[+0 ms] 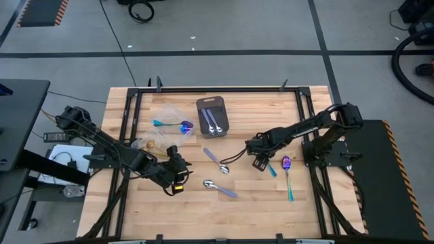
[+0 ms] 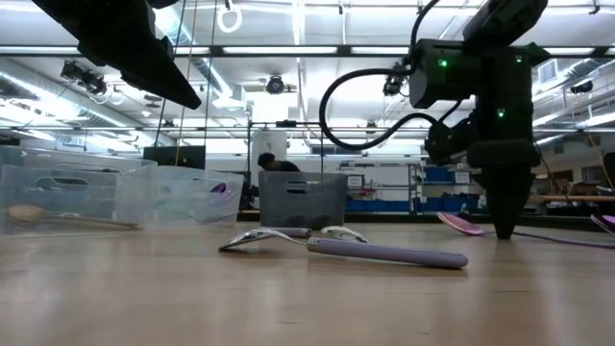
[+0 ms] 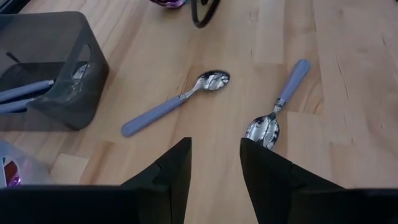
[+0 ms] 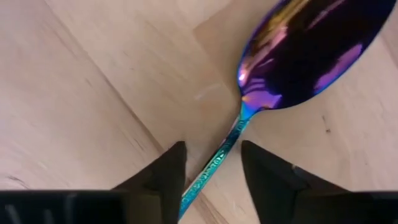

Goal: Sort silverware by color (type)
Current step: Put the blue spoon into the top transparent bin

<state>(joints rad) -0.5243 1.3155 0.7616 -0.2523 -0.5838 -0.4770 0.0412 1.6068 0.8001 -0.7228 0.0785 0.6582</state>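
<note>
Table (image 1: 271,210): pale wooden slats in a dark frame, carrying everything below.
Left arm: reaches in from the table's left edge; the left gripper (image 1: 178,177) hangs over bare wood near the table's middle, its fingers (image 3: 171,168) parted with nothing between them.
Right arm: reaches in from the right edge; the right gripper (image 1: 263,161) points straight down at the table, right of centre. Its fingers (image 4: 163,169) stand apart on either side of a teal handle, and no clamp on it can be seen.
Grey tray (image 1: 213,116): upright rectangle near the far middle, holding two silver spoons with lavender handles (image 1: 213,120).
Clear tubs (image 1: 161,122): left of the tray; one holds an iridescent spoon (image 1: 173,125), another a gold spoon (image 2: 67,217).
Loose silver spoons: one (image 1: 216,160) lies near the table's centre, the other (image 1: 220,188) nearer the front edge, both with lavender handles, both just ahead of the left gripper.
Iridescent spoon at the right gripper (image 4: 298,50): purple bowl flat on the wood, its handle running between the fingers.
Second iridescent spoon (image 1: 287,175): lies just right of the right gripper, bowl toward the far side.
</note>
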